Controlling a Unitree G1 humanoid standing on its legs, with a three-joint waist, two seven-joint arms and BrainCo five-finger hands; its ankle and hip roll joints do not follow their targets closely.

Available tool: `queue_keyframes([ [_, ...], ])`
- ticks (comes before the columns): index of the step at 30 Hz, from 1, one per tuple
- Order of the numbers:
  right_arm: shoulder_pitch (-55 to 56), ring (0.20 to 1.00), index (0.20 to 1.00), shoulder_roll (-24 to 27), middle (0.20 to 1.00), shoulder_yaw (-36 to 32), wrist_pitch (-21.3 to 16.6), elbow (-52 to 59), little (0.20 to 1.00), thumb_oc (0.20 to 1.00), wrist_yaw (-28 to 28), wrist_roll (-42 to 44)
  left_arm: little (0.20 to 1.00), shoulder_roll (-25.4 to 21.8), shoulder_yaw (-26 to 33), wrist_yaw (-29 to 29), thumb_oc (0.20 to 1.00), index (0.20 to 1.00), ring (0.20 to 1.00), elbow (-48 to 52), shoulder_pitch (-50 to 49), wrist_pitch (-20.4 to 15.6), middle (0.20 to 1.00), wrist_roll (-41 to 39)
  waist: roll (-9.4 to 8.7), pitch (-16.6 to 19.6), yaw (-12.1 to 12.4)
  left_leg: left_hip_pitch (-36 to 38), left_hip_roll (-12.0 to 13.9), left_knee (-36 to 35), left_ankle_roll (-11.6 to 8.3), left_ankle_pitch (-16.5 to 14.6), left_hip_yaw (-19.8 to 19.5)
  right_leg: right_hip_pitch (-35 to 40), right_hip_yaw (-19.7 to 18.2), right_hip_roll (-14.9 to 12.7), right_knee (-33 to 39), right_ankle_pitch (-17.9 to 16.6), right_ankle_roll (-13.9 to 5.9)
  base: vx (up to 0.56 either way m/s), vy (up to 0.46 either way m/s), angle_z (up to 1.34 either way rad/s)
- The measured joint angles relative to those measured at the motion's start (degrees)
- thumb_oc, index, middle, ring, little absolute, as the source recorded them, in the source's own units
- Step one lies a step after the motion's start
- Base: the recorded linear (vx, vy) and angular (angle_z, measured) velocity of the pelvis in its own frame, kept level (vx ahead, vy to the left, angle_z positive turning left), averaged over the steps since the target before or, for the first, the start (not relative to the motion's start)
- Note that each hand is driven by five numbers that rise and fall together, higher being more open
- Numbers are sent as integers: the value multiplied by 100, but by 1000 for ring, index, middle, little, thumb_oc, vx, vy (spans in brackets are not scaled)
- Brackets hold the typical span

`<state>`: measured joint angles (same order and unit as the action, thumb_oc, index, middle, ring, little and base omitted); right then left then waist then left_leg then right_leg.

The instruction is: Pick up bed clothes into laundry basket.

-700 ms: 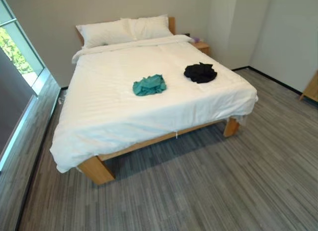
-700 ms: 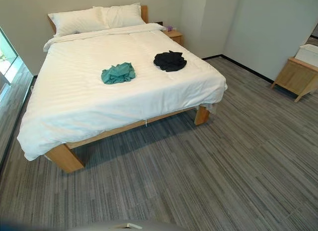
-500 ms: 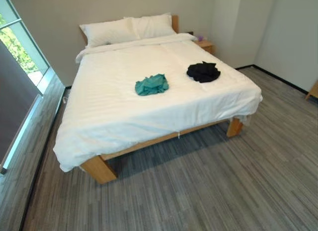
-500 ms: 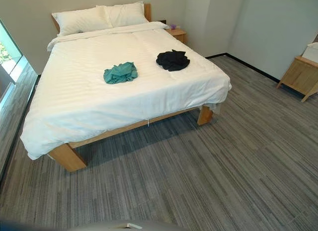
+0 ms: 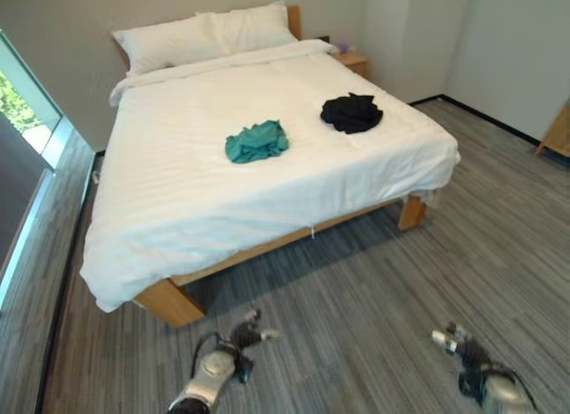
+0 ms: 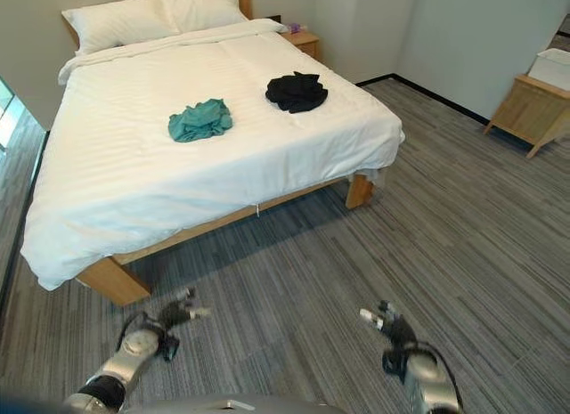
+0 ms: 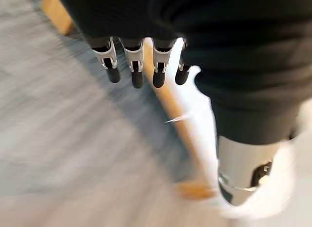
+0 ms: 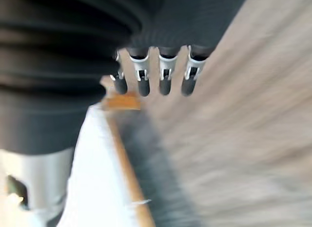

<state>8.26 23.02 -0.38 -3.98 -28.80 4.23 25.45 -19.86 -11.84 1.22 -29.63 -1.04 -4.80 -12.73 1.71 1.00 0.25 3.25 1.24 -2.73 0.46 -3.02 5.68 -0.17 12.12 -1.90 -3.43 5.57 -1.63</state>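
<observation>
Left hand [image 5: 239, 336] and right hand [image 6: 389, 325] low over floor [image 6: 303, 289], fingers straight, holding nothing. Teal garment [image 5: 256, 142] and black garment [image 5: 352, 113] on bed [image 5: 196, 191], well ahead of both hands.

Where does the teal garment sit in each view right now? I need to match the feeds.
Left eye view: teal garment mid-bed, toward the robot's left of the black garment.
Right eye view: same spot.
Wrist views: I can't make it out.
Shared landmark: the bed's wooden foot rail, also visible in both wrist views.
</observation>
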Motion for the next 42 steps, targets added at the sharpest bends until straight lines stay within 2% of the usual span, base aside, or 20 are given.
queue_keyframes([
  [2, 206, 1000, 1000, -38, 1000, -186, -33, 758, 1000, 1000, -22, 12, 1000, -30, 170, -10, 1000, 1000, 1000, 985, -322, -14, 1000, -235, -20, -15, 3, 18, -3, -27, 1, 2, -3, 67, 1, 13, 117, -45, -22, 0, 0, 0],
  [5, 218, 1000, 1000, -148, 1000, -161, -164, 886, 1000, 1000, -156, -52, 1000, -22, 235, -127, 1000, 1000, 1000, 1150, -370, -93, 1000, -233, -26, -20, 3, 41, -15, -36, 1, 2, -5, 127, 0, 8, 203, -60, -40, 0, 0, 0],
  [11, 31, 1000, 1000, -356, 1000, 236, -448, -40, 1000, 1000, -674, -771, 1000, 363, 227, -517, 1000, 1000, 1000, -101, -198, -435, 1000, -309, -12, -102, 5, 82, -37, -121, 1, 2, 10, 116, -47, -4, 254, -69, -49, -21, 43, -5],
  [14, 217, 1000, 1000, -433, 1000, 309, -433, 441, 1000, 1000, -715, -811, 1000, 661, 549, -662, 1000, 1000, 1000, 22, -497, -403, 1000, -761, -46, -336, -3, -11, -52, -129, 3, 3, 42, -42, -143, -9, 217, -108, -77, -55, 129, -17],
  [17, -32, 1000, 1000, -324, 1000, 321, -436, 461, 1000, 1000, -693, -984, 1000, 539, 571, -746, 1000, 1000, 1000, 68, -487, -398, 1000, -897, 61, -595, 51, -18, 34, -129, 42, 29, 253, -790, -149, -92, -1137, 14, -286, -31, 125, -39],
  [19, -105, 1000, 1000, -347, 1000, 323, -434, 462, 1000, 1000, -692, -985, 1000, 428, 591, -767, 1000, 1000, 1000, 139, -424, -397, 1000, -897, 0, -698, -6, -5, 2, -99, 67, 9, 322, -1231, -30, -279, -2036, 113, -449, 136, 68, -24],
  [20, -176, 1000, 1000, -362, 1000, 331, -432, 577, 1000, 1000, -680, -985, 1000, 328, 646, -769, 1000, 1000, 1000, 194, -325, -400, 1000, -896, -51, -883, -29, 103, -24, -134, 181, -79, 364, -1875, 31, -538, -3277, 41, -711, 230, -19, -7],
  [21, -144, 1000, 1000, -375, 1000, 335, -433, 613, 1000, 1000, -668, -985, 1000, 336, 716, -771, 1000, 1000, 1000, 191, -318, -394, 1000, -894, -75, -921, -127, 122, -49, -98, 209, -125, 350, -2029, 6, -648, -3398, 79, -760, 262, -86, -12],
  [23, -59, 1000, 1000, -394, 1000, 356, -433, 642, 1000, 1000, -645, -984, 1000, 295, 840, -773, 1000, 1000, 1000, 195, -353, -395, 1000, -893, -69, -949, -174, 162, -76, -112, 132, -213, 355, -2228, -27, -843, -3078, 77, -786, 277, -144, -14],
  [25, 121, 1000, 1000, -432, 1000, 369, -419, 649, 1000, 1000, -624, -976, 1000, 70, 1033, -791, 1000, 1000, 1000, 192, -324, -390, 1000, -849, -200, -953, -196, 188, -86, -106, -19, -309, 447, -2368, -18, -1137, -1572, -179, -764, 407, -218, -15],
  [28, 250, 1000, 1000, -538, 1000, 363, -397, 539, 1000, 1000, -620, -972, 1000, 11, 1116, -881, 1000, 1000, 1000, 127, -213, -390, 1000, -845, -385, -835, -336, 234, -35, -60, -192, -445, 306, -2333, -190, -1352, -221, -645, -898, 339, -183, 15],
  [31, 201, 1000, 1000, -608, 1000, 437, -378, 523, 1000, 1000, -611, -974, 1000, 106, 1106, -950, 1000, 1000, 1000, 117, -115, -395, 1000, -845, -385, -770, -375, 639, 277, -235, -517, -652, 341, -2180, 368, -1458, 252, -1000, -829, 445, -254, 7],
  [32, 136, 1000, 1000, -567, 1000, 471, -375, 514, 1000, 1000, -611, -974, 1000, 241, 1119, -973, 1000, 1000, 1000, 116, -157, -393, 1000, -845, -210, -725, -407, 812, 542, -262, -636, -735, 354, -2088, 712, -1346, 103, -1423, -835, 519, -331, -5],
  [33, -25, 1000, 1000, -429, 1000, 555, -371, 520, 1000, 1000, -553, -975, 1000, 430, 1049, -964, 1000, 1000, 1000, 311, -276, -389, 1000, -847, 92, -648, -446, 1011, 1012, -125, -720, -662, 286, -2054, 941, -1020, -497, -1552, -755, 357, -241, -9],
  [34, -98, 1000, 1000, -363, 1000, 558, -371, 513, 1000, 1000, -494, -975, 1000, 452, 972, -939, 1000, 1000, 1000, 351, -279, -395, 1000, -849, 150, -631, -450, 991, 1153, 79, -740, -530, 269, -2062, 965, -914, -747, -1335, -433, 356, -276, -6],
  [35, -163, 1000, 1000, -310, 1000, 544, -372, 507, 1000, 1000, -457, -974, 1000, 479, 953, -909, 1000, 1000, 1000, 352, -265, -396, 1000, -850, 147, -618, -460, 903, 1248, 409, -812, -406, 186, -2034, 979, -866, -906, -1151, -295, 334, -411, -16],
  [37, -341, 1000, 1000, -80, 1000, 519, -379, 480, 1000, 1000, -389, -961, 1000, 569, 979, -845, 1000, 1000, 1000, 335, -298, -399, 1000, -951, 139, -574, -458, 595, 1391, 1276, -1002, 260, -108, -1867, 1030, -715, -1210, -712, -61, 342, -451, -6],
  [38, -257, 1000, 1000, 24, 1000, 399, -385, 533, 1000, 1000, -369, -897, 1000, 755, 1160, -786, 1000, 1000, 1000, 338, -143, -420, 1000, -1346, 13, -601, -415, -37, 1452, 2637, -921, 633, -273, -1704, 1056, -743, -1271, -469, 228, 327, -369, 0],
  [39, -235, 1000, 1000, 67, 1000, 360, -375, 529, 1000, 1000, -348, -854, 1000, 840, 1205, -755, 1000, 1000, 1000, 346, -114, -460, 1000, -1638, -29, -599, -303, -372, 1448, 3390, -946, 1035, -404, -1583, 1037, -683, -1229, -394, 344, 473, -478, -17],
  [42, -10, 1000, 1000, 148, 1000, 283, -367, 635, 1000, 1000, -277, -678, 1000, 1159, 1507, -734, 1000, 1000, 1000, 479, -173, -460, 1000, -2203, -269, -663, -97, -1274, 1301, 5090, -937, 1038, -318, -886, 942, -485, -753, -95, 586, 431, -315, -16],
])
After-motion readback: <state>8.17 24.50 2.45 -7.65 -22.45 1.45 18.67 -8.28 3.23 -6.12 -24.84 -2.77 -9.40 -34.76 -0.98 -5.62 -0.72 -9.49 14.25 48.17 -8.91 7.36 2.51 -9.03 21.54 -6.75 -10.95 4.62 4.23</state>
